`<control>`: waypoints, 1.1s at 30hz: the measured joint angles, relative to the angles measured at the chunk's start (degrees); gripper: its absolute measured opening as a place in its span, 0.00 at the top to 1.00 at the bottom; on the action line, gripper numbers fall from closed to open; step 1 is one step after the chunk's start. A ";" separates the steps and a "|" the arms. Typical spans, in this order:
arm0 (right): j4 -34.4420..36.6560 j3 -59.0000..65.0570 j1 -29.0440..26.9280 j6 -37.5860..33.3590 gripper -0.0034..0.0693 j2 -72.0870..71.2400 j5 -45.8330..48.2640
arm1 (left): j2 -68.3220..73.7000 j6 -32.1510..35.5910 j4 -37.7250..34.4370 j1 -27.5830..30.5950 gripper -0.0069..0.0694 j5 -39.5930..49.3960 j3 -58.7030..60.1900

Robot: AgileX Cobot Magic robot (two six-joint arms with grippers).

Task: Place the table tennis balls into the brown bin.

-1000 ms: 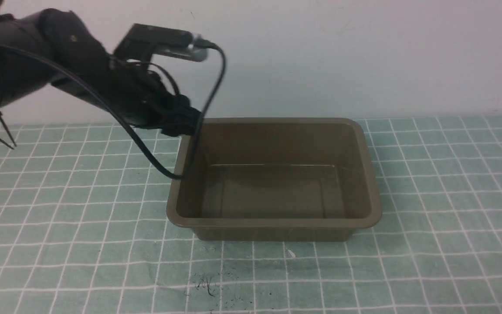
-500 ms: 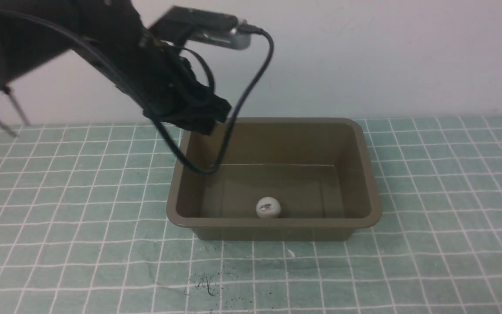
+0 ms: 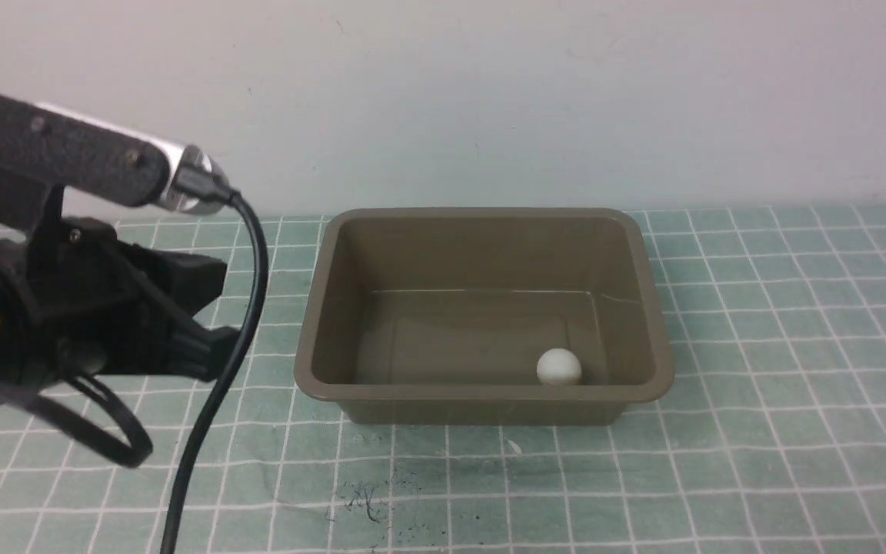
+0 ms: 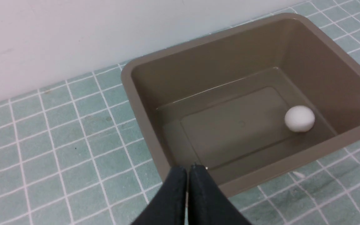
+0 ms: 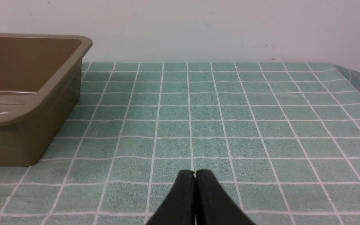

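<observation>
A white table tennis ball (image 3: 559, 367) lies on the floor of the olive-brown bin (image 3: 481, 394), near its front right corner; the left wrist view shows the ball (image 4: 299, 118) inside the bin (image 4: 142, 103) too. My left gripper (image 4: 187, 168) is shut and empty, pulled back to the left of the bin; in the front view the gripper and wrist camera show. My right gripper (image 5: 194, 173) is shut with nothing in it, low over the cloth to the right of the bin (image 5: 42, 93). It is outside the front view.
A green checked cloth (image 3: 781, 323) covers the table, with a white wall behind. The left arm's black cable (image 3: 212, 400) hangs down over the cloth left of the bin. The cloth's far right edge (image 5: 355, 78) shows in the right wrist view.
The left arm swung from above the bin's far left corner back and up to the left. The ball appeared in the bin and rolled from front centre to the front right.
</observation>
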 joint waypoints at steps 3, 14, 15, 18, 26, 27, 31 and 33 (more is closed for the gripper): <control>0.00 0.00 0.00 0.00 0.97 0.00 0.00 | -1.50 0.05 0.21 0.00 0.92 0.49 1.05; 0.00 0.00 0.00 0.00 0.97 0.00 0.00 | -19.68 -3.92 5.80 6.28 0.91 4.34 4.36; 0.00 0.00 0.00 0.00 0.97 0.00 0.00 | -21.28 -3.92 5.80 7.17 0.91 4.04 5.48; 0.00 0.00 0.00 0.00 0.97 0.00 0.00 | -30.53 -5.11 6.38 13.23 0.91 -0.39 15.26; 0.00 0.00 0.00 -0.02 0.97 0.00 0.00 | -52.35 -4.27 6.20 22.61 0.91 -7.35 42.06; 0.00 0.00 0.00 -0.02 0.97 0.00 0.00 | -53.30 -4.27 6.15 22.90 0.91 -7.21 42.94; 0.00 -0.05 0.00 -0.02 0.97 0.00 0.06 | -55.07 -4.27 5.80 23.29 0.91 -2.81 44.12; 0.00 -0.05 0.00 -0.02 0.97 0.00 0.06 | -55.07 -4.27 5.80 23.29 0.91 -1.40 44.13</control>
